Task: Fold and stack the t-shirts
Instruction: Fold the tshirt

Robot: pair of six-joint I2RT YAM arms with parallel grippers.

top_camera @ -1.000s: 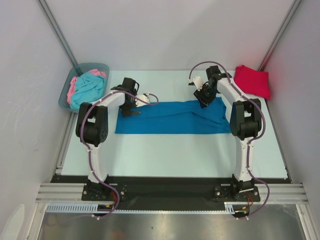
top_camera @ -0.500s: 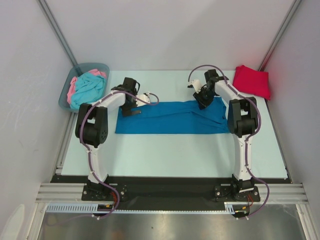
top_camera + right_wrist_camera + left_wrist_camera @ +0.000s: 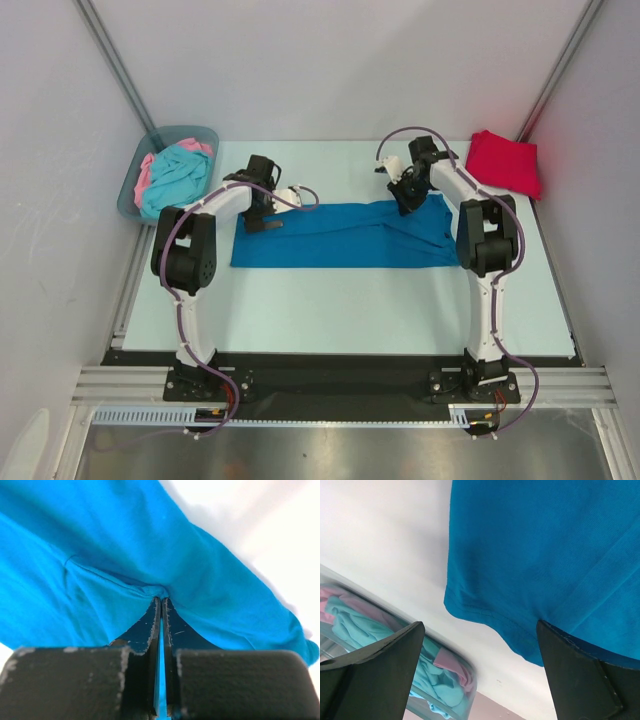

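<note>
grey-blue plastic bin point(image 3: 127, 203) sits off the far left corner of the pale worktop point(image 3: 340, 300), rounded rim, stuffed with a crumpled turquoise t-shirt point(image 3: 176, 180) and a pink t-shirt point(image 3: 145, 172) peeking out at its left side and far end. red t-shirt point(image 3: 505, 162) lies folded in a neat soft block at the far right corner, well apart from the rest. blue t-shirt point(image 3: 345, 235) is spread mid-worktop as a long flat band, left to right, smooth knit cloth, hemmed edges, a few creases towards its right end. both arms reach over its far edge, so parts of that edge are hidden from above. left end effector point(image 3: 477, 627) hovers over the band's far left corner, black fingers spread wide, nothing between them, shirt corner and bare worktop showing in the gap, bin blurred just beyond. right end effector point(image 3: 161, 602) is at the far edge near the right end, black fingers pressed together with a thin sliver of blue cloth pinched between them, fabric bunching up into a small ridge at the tips. cannot tell how high the cloth is lifted there.
</note>
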